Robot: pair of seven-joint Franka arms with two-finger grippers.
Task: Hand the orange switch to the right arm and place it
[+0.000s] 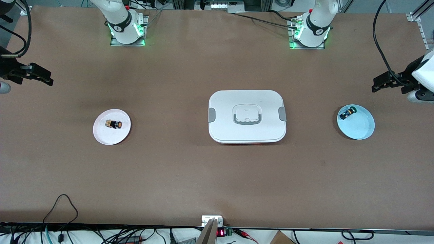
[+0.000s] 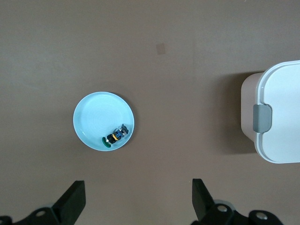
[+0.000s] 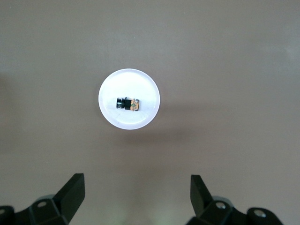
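The orange switch [image 1: 115, 124] lies on its side on a small white plate [image 1: 107, 135] toward the right arm's end of the table. In the right wrist view the switch [image 3: 127, 103] lies on the plate [image 3: 129, 82]. My right gripper [image 1: 40, 75] hangs open and empty over bare table at that end, well apart from the plate; its jaws stand wide [image 3: 137, 183]. My left gripper [image 1: 385, 82] is open and empty over bare table at the left arm's end, jaws wide [image 2: 138, 187].
A green-capped switch [image 1: 348, 113] lies in a light blue plate [image 1: 361, 127] at the left arm's end, also in the left wrist view [image 2: 116, 136]. A white lidded box [image 1: 223, 115] with grey latches stands mid-table. Cables run along the table's edge nearest the front camera.
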